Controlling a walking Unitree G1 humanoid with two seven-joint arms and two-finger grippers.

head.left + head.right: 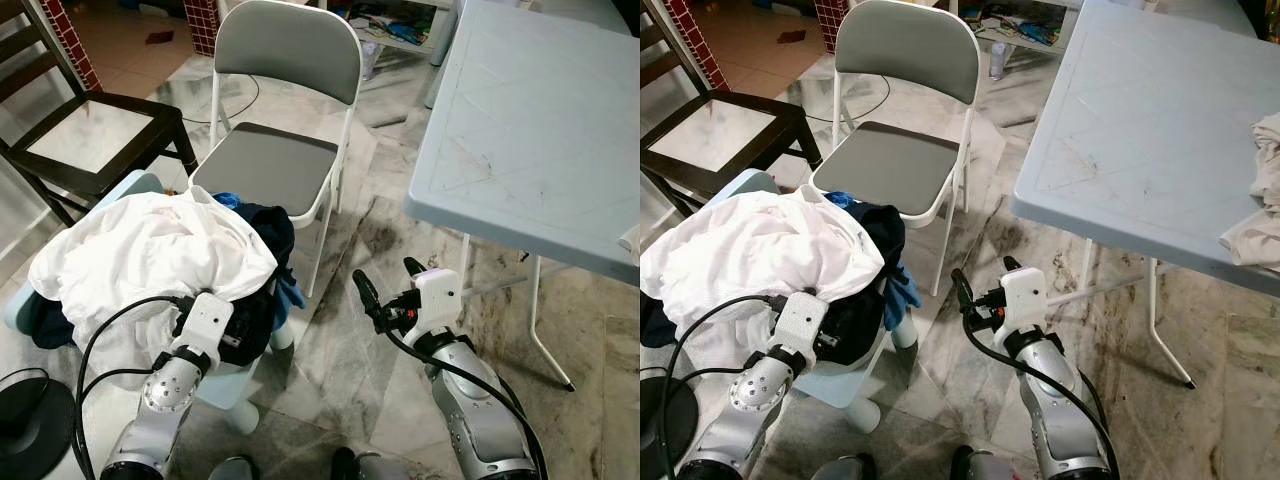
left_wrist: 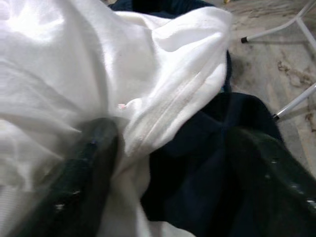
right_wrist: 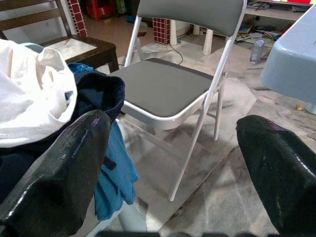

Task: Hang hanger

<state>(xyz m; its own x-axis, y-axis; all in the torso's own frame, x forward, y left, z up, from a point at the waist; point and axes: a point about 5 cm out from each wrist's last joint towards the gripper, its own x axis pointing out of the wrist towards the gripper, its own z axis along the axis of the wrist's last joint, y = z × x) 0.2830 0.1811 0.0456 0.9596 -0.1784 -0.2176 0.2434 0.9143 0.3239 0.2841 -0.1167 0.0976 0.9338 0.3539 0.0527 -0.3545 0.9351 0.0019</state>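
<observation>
Head stereo pair looks forward and down over the folding chair (image 1: 275, 150) and laundry pile (image 1: 150, 250). Left wrist view sits close against the pile; right wrist view faces the chair.

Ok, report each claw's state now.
Left claw: open, pushed into the white cloth garment pile.
Right claw: open, holding nothing.

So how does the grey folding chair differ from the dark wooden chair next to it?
The folding chair has a thin white metal frame; the wooden chair has a thick dark frame. The folding chair's seat is grey and padded, the wooden chair's is a pale, shiny panel set in its frame. The folding chair faces the robot with its whole back in view, while the wooden chair is cut off by the picture's edge. Both stand upright on the marble floor with bare seats.
</observation>
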